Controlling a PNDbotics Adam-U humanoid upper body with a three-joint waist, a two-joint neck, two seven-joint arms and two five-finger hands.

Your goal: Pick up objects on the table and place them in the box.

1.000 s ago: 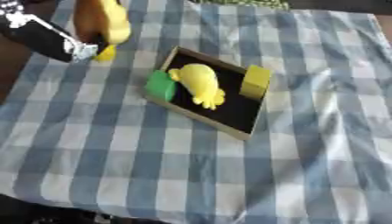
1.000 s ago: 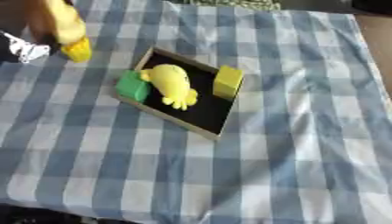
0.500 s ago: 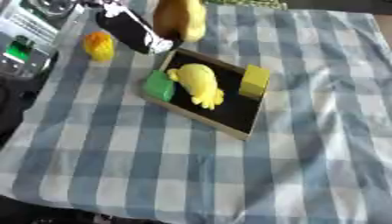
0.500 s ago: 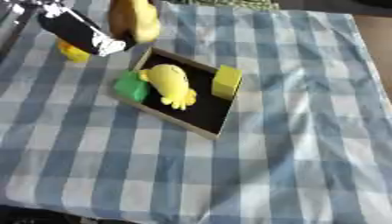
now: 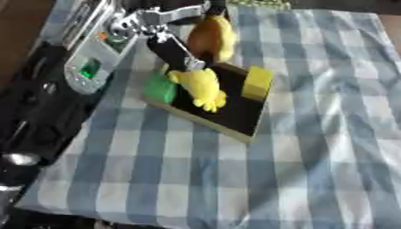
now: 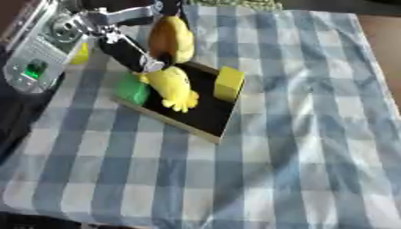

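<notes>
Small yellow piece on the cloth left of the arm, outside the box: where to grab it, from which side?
Only an edge of the yellow piece shows beside the left hand's arm. Probably come from above and pinch its two opposite sides: it is small and roundish, on the cloth, clear of the box.

Even, diffuse lighting, fairly bright; no hard shadows on the checked cloth (image 5: 313, 134). Both views were soft overall, with motion blur heaviest on the arm (image 5: 102, 53) at upper left. Silver parts there showed mild glare. Left edge and bottom corners fell off dark. No obvious edge distortion.
</notes>
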